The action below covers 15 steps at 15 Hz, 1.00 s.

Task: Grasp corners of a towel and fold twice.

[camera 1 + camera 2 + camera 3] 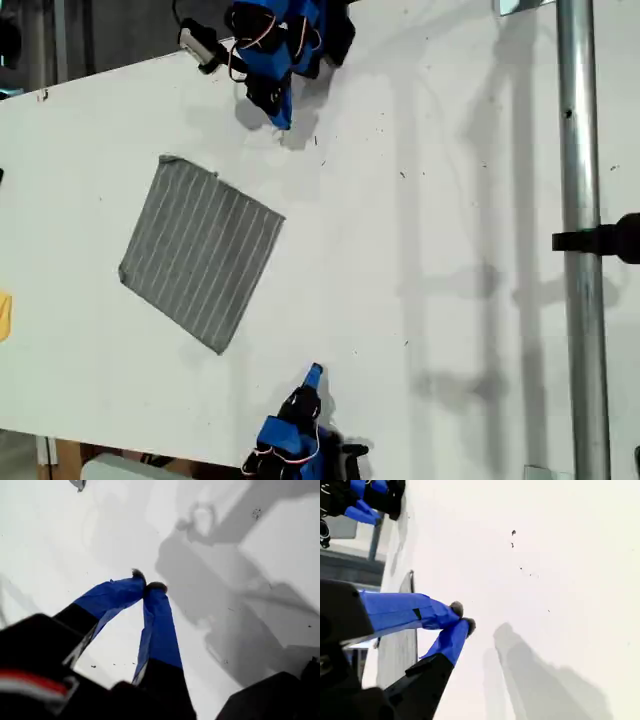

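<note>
The towel (pixel 200 250) lies flat and unfolded on the white table (pixel 420 250), turned like a diamond, toward the exterior view's left. Its corners (pixel 165 158) all rest on the table. My first gripper (pixel 280 118) hangs near the exterior view's top, just past the towel's upper corner, and its blue fingers (pixel 160 625) are shut with nothing between them. My second gripper (pixel 315 373) sits near the exterior view's bottom, right of the towel's lowest corner (pixel 220 350). It is shut and empty (pixel 462 617). The second wrist view shows the towel (pixel 397 650) edge-on beside its fingers.
A metal pole (pixel 580 200) with a black clamp (pixel 612 238) runs down the exterior view's right. A yellow object (pixel 4 315) shows at that view's left edge. Arm shadows (pixel 225 595) fall on the table.
</note>
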Each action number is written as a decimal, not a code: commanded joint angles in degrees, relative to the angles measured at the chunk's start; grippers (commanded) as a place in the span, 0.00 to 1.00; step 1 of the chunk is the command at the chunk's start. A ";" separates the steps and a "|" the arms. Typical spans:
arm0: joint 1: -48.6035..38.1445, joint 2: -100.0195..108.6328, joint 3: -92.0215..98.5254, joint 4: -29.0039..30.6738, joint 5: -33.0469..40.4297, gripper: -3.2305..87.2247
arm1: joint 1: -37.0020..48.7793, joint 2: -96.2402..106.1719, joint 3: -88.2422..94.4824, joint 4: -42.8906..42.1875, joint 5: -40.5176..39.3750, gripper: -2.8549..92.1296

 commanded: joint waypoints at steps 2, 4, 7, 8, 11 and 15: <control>-14.24 0.35 0.35 0.62 -26.19 0.01 | -3.43 0.09 0.09 0.18 0.70 0.03; -14.06 0.35 0.35 0.62 -26.28 0.01 | -2.99 0.09 0.09 0.18 0.70 0.03; -14.06 0.35 0.35 0.62 -26.37 0.01 | -3.08 0.09 0.09 0.26 0.62 0.03; -14.06 0.35 0.35 0.62 -26.37 0.01 | -3.25 0.09 0.09 0.26 0.62 0.03; -13.62 0.35 -0.09 0.88 -27.42 0.01 | -5.45 0.09 -0.79 0.53 0.62 0.03; -10.72 -3.34 -10.81 3.25 -33.49 0.00 | -10.99 -1.76 -10.55 -0.62 0.53 0.03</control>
